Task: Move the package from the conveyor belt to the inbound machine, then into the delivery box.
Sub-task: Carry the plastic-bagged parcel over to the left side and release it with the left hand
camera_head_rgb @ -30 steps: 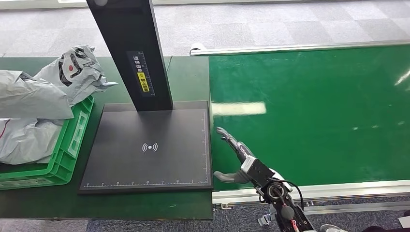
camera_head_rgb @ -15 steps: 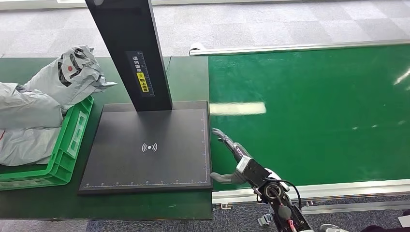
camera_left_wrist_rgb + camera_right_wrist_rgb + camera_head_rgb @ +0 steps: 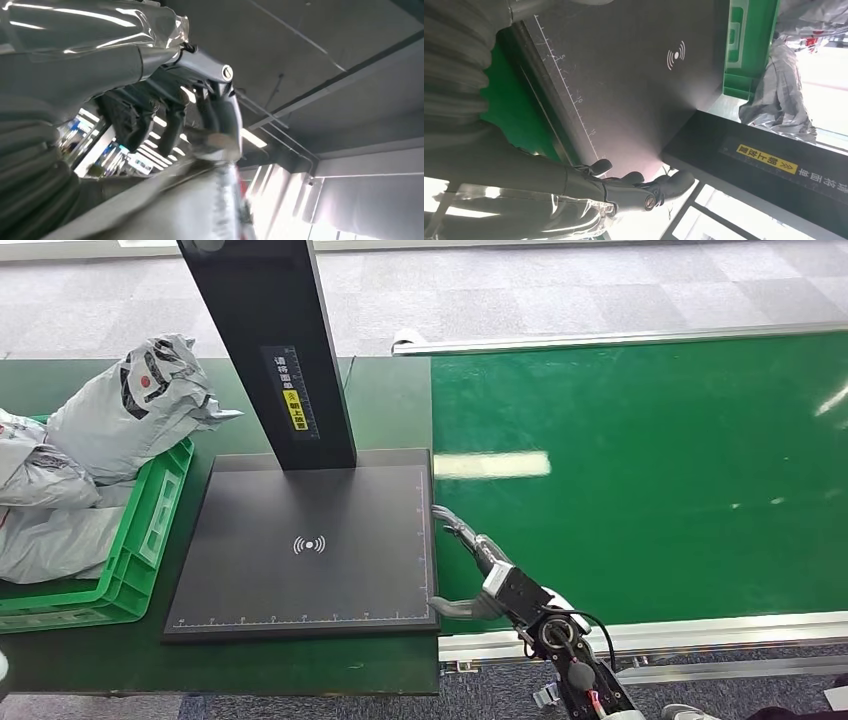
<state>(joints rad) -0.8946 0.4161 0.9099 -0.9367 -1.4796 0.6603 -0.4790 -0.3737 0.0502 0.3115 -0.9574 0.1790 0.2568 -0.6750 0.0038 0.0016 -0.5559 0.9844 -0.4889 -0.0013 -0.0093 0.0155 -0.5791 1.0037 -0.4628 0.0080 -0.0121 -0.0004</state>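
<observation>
My right hand (image 3: 470,570) hangs released, fingers (image 3: 452,523) spread, at the inbound machine (image 3: 310,540)'s right edge. My left hand (image 3: 170,110) grasps a grey package (image 3: 165,210), above the green delivery box (image 3: 130,550) at far left, I believe.

Inbound machine (image 3: 310,545): flat black square platform with a white signal symbol at its centre and ruler marks along its edges; a black upright post rises from its far side. Conveyor belt (image 3: 640,470): glossy green, directly right of the machine. Delivery box (image 3: 140,540): green slotted crate just left of the machine, heaped with crumpled grey packages (image 3: 130,405).
</observation>
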